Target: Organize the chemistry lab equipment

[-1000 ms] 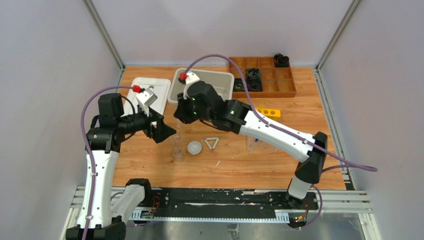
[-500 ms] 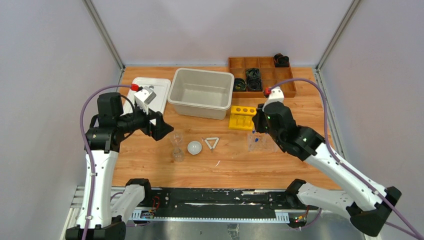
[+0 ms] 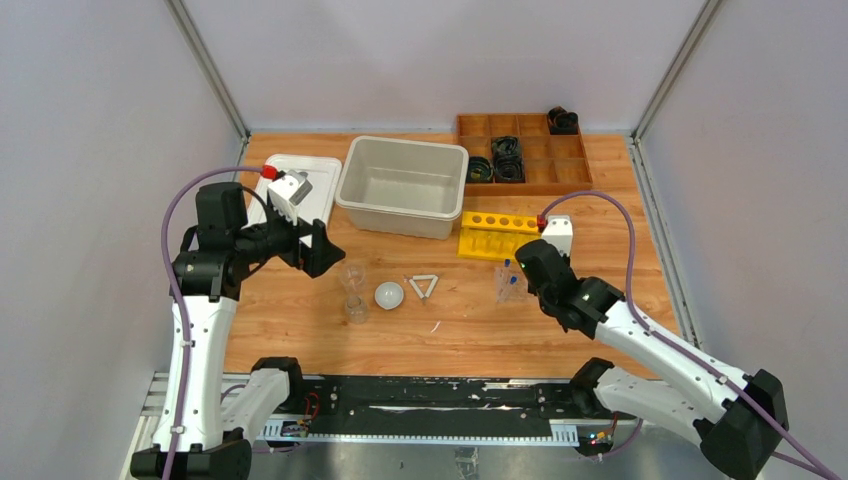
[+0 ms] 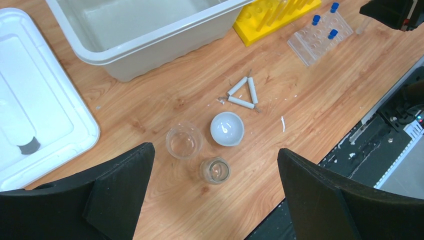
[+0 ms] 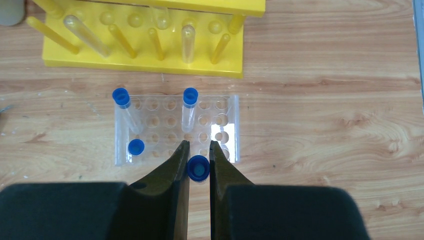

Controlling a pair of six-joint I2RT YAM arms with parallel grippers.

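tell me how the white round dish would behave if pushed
The white round dish looks glossy and ceramic, so probably slippery and breakable. Its rounded bowl shape suggests it may rock or spin rather than slide straight.

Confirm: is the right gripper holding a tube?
Yes, shut: the right gripper clamps a blue-capped tube at the clear rack.

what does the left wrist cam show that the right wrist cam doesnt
Only the left wrist: two glass beakers, the white dish, the triangle frame and the white tray. Only the right wrist: the blue cap of the tube in the right gripper's jaws. Both: the grey bin, the right gripper, the yellow rack and the clear rack holding three more capped tubes.
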